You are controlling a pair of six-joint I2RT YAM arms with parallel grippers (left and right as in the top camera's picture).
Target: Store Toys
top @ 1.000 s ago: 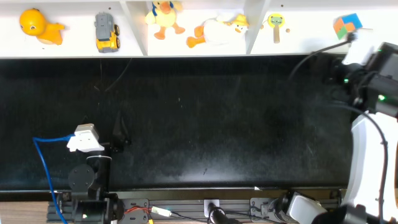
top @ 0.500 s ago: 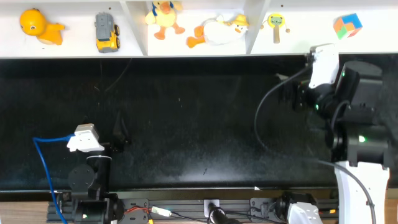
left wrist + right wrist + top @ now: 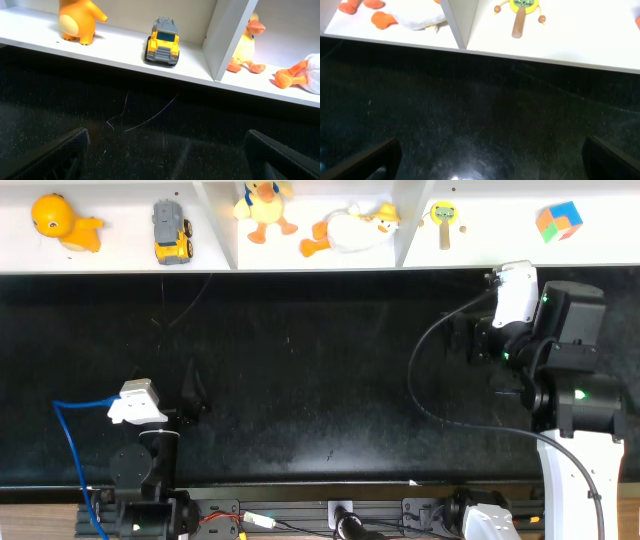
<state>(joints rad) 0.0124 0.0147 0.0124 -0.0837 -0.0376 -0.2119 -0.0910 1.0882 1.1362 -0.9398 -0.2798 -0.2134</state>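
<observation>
- Left tool (image 3: 165, 150) gapes open over the near-left desk (image 3: 320, 380).
- Right tool (image 3: 490, 155) is open over the desk's far right.
- On the far shelf (image 3: 110, 262): orange duck (image 3: 62, 222), truck (image 3: 171, 233), plush duck (image 3: 263, 207), rattle (image 3: 443, 220), cube (image 3: 558, 221).

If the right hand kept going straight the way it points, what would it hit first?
Likely the right hand meets the bare table; the shelf edge near the rattle lies beyond it. If it tilts up, the shelf comes first; depth is unclear.
</observation>
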